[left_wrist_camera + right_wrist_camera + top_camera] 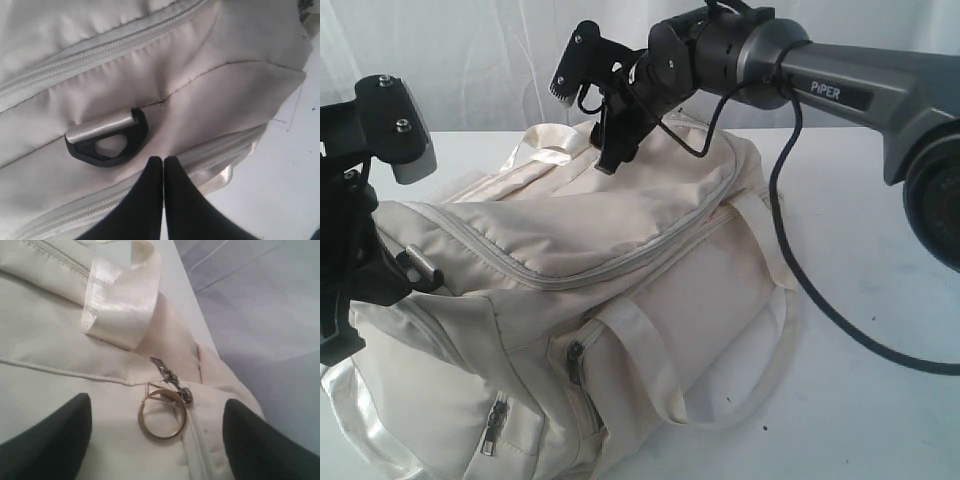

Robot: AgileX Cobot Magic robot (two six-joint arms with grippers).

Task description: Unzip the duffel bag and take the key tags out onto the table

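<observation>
The cream-white duffel bag [620,250] lies on the white table [860,270], its grey top zipper [570,272] closed. The key tags are hidden. My right gripper [588,115] hangs open over the bag's far end. In the right wrist view its fingers [47,440] stand wide on either side of a brass pull ring [162,419], which hangs from the zipper slider [185,396]; they do not touch it. My left gripper [163,161] is shut on a pinch of the bag's fabric. It rests against the bag's near end, just beside a black D-ring [107,137].
A pale webbing handle [545,148] lies on the bag's far side and another loops over the table at the front [760,390]. The right arm's black cable [800,290] trails over the table right of the bag. Two side-pocket zippers [575,362] face the camera.
</observation>
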